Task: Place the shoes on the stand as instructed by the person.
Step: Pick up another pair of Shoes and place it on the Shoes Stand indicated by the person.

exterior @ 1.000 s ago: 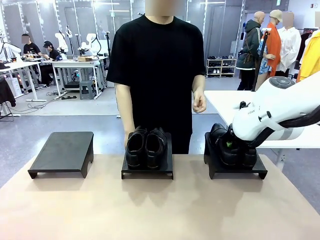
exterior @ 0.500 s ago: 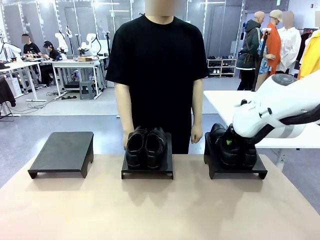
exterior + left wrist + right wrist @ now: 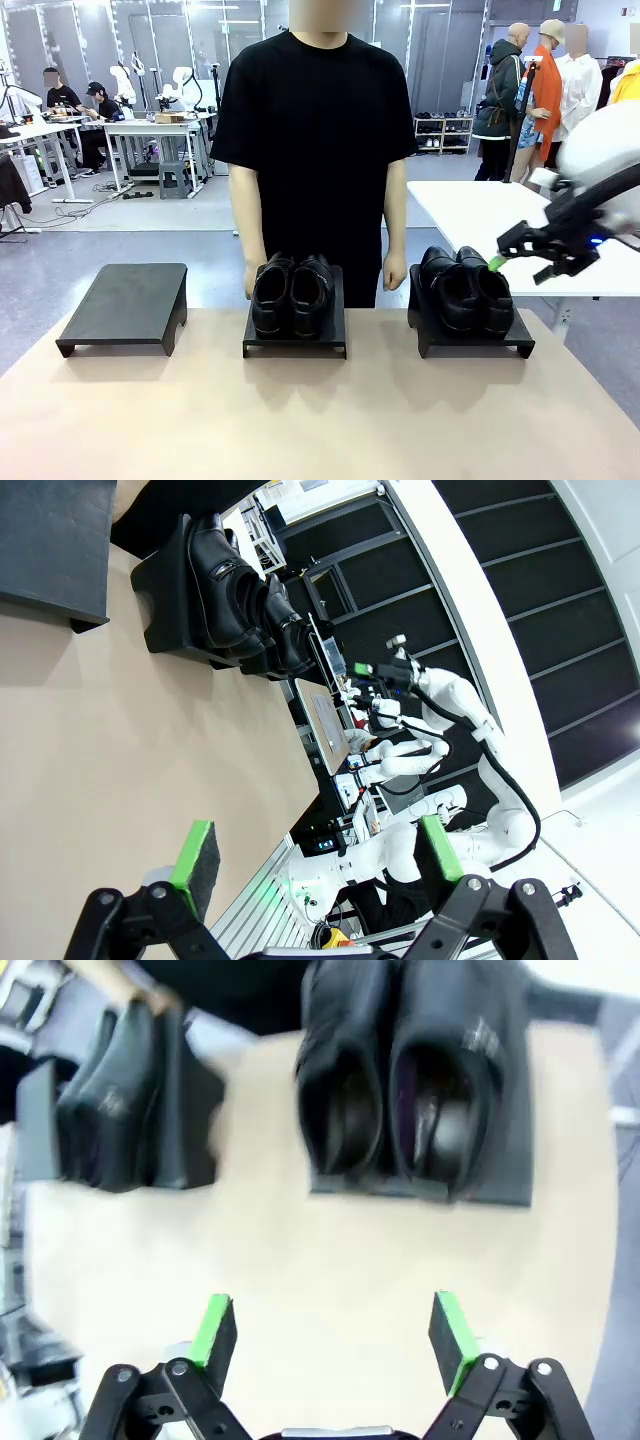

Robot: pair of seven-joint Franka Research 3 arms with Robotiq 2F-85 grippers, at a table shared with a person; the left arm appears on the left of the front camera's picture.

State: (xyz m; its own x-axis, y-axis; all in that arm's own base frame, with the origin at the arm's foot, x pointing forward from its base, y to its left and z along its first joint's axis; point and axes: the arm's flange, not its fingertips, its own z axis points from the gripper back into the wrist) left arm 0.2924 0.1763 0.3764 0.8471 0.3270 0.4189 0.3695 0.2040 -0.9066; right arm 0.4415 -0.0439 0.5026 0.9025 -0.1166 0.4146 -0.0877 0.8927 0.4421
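Right claw (image 3: 335, 1335) wide, empty, hovering clear above the right pair (image 3: 415, 1070) on its stand (image 3: 510, 1185). Placement looks done; next move needs the person's (image 3: 315, 130) cue.

The tan table (image 3: 300, 420) fills the near ground. Past its far left corner stand white desks (image 3: 150, 128) with seated people (image 3: 62, 98) and stools (image 3: 172, 175) under them. Beyond the table's far right corner is a low rack (image 3: 442, 134) of footwear against the wall. Beside that rack stand mannequins in orange and white (image 3: 560, 85). A white table (image 3: 480, 215) stands just off the tan table's right side.
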